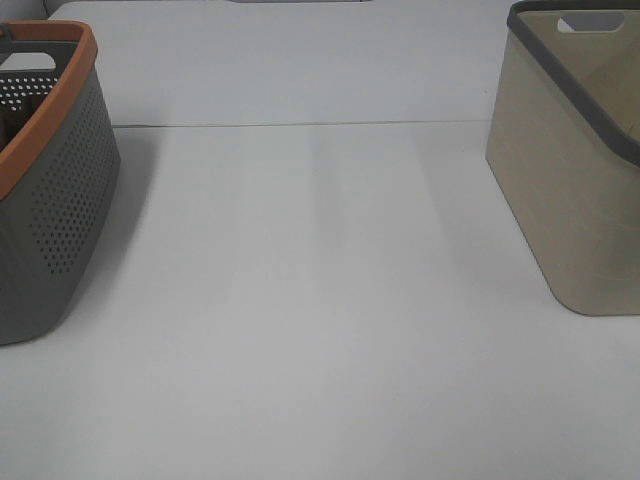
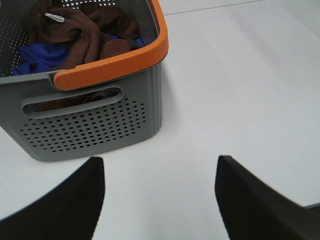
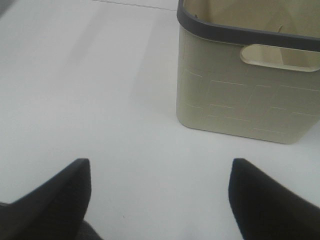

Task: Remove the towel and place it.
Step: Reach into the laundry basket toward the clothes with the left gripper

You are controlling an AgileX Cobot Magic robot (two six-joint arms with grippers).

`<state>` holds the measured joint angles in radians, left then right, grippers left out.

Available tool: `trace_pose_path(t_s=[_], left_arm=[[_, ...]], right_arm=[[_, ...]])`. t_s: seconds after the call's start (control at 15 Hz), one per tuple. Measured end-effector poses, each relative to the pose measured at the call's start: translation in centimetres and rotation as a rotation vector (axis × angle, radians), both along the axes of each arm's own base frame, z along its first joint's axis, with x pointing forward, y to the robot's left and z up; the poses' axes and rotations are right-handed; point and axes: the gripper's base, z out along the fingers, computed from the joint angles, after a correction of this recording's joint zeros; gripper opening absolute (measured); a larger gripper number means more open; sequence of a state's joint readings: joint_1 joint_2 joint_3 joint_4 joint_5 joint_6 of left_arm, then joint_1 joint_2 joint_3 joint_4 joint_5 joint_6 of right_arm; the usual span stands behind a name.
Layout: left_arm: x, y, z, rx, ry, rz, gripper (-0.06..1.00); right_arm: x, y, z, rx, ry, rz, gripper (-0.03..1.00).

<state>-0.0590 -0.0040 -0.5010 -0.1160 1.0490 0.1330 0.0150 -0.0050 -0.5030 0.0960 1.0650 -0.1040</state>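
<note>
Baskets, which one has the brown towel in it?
The grey perforated basket with the orange rim: the brown towel lies inside with a blue cloth. The beige basket shows none.

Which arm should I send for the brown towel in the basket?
Left. The left gripper is open and faces the grey basket that holds the brown towel. The right gripper, also open, faces only the beige basket across the table.

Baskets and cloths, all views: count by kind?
Baskets: 2, the orange-rimmed grey basket and the beige basket
Brown towel: 1
Blue cloth: 1
Total: 4
</note>
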Motion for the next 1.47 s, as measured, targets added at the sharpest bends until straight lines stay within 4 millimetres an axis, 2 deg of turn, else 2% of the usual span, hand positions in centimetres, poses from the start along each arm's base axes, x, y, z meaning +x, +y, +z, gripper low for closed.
trace_pose_path(t_s=[1.47], left_arm=[[0.0, 0.0, 0.0, 0.0, 0.0, 0.0, 0.62]], right_arm=[[0.0, 0.0, 0.0, 0.0, 0.0, 0.0, 0.73]])
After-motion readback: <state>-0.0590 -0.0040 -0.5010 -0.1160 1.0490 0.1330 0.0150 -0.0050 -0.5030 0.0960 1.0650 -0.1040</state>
